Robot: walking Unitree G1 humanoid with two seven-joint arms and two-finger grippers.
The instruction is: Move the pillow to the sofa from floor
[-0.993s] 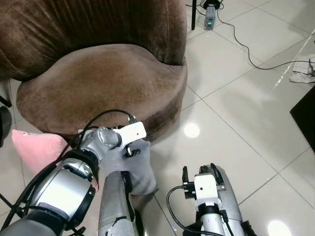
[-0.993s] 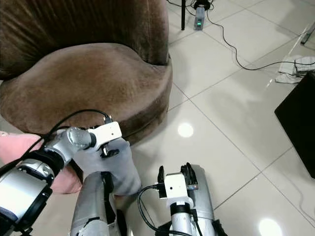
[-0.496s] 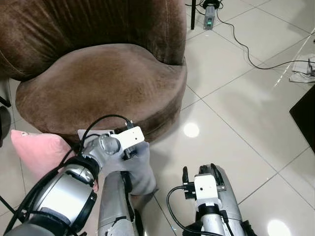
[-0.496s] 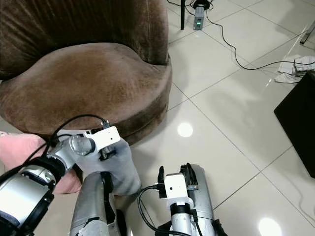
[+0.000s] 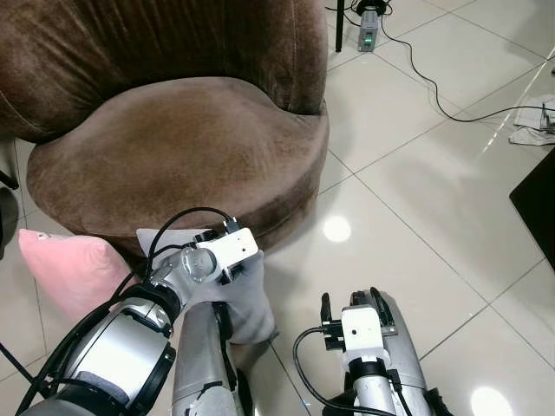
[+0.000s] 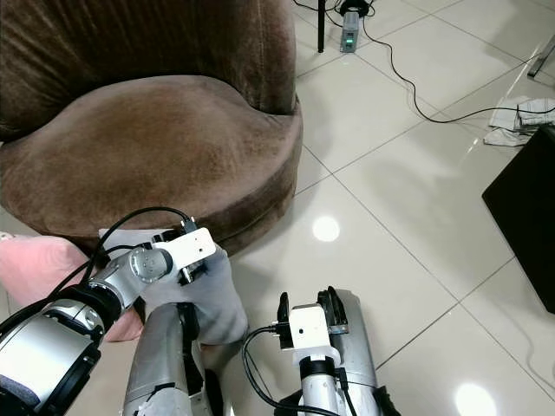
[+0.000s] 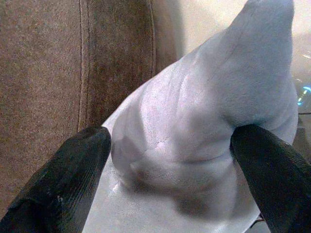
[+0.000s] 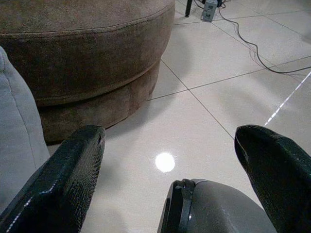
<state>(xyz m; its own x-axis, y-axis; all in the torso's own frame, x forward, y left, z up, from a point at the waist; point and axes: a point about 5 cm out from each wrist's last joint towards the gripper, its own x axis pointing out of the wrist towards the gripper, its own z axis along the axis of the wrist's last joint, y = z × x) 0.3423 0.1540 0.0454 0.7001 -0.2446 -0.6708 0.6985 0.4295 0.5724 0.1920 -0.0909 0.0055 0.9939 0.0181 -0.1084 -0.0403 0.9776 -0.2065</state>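
A grey pillow [image 5: 249, 299] stands on the tiled floor, leaning against the base of the round brown sofa [image 5: 182, 139]. My left gripper [image 7: 170, 174] is open, with its two fingers on either side of a bulge in the grey pillow [image 7: 209, 107]; the sofa's side [image 7: 43, 73] is just behind. From the head, the left wrist [image 5: 227, 250] covers the fingers. A pink pillow [image 5: 69, 269] lies on the floor to the left, against the sofa. My right gripper [image 5: 351, 303] hangs open low over the floor, right of the grey pillow [image 8: 17, 121].
A black cable [image 5: 434, 87] runs across the tiles from a small device with a green light [image 5: 370, 30] at the back. White cloth [image 5: 533, 130] and a black object [image 5: 538, 204] sit at the right edge. Open floor lies right of the sofa.
My left wrist has come down and slightly back on the grey pillow, whose upper corner now shows beside it. The right arm has not moved.
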